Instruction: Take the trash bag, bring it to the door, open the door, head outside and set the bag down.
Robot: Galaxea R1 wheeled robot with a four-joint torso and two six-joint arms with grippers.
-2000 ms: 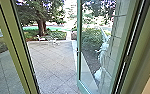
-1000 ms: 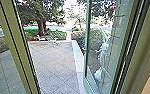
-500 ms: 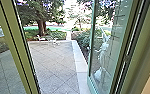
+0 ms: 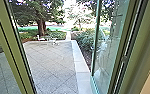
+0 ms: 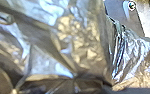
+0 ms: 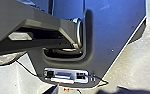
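"Door first: how does it stand?"

"Open. The glass door (image 4: 96, 42) is swung out at the right side of the doorway, leaving a gap between its free edge and the green post (image 4: 9, 50) on the left."

"And the trash bag?"

"The trash bag (image 5: 78, 45) is right up close to the left wrist camera, shiny and crinkled, with deep folds."

"So the left pincer is gripping it?"

"I can't make that out, nor whether it's open or closed. The right pincer's state I can't make out either."

"What lies outside?"

"Paving (image 4: 51, 65) with slanting joints. A pale strip (image 4: 78, 60) runs along its right edge, with shrubs (image 4: 84, 40) beyond. White outdoor furniture (image 4: 54, 41) stands near the far edge, and a tree trunk (image 4: 41, 28) rises behind that."
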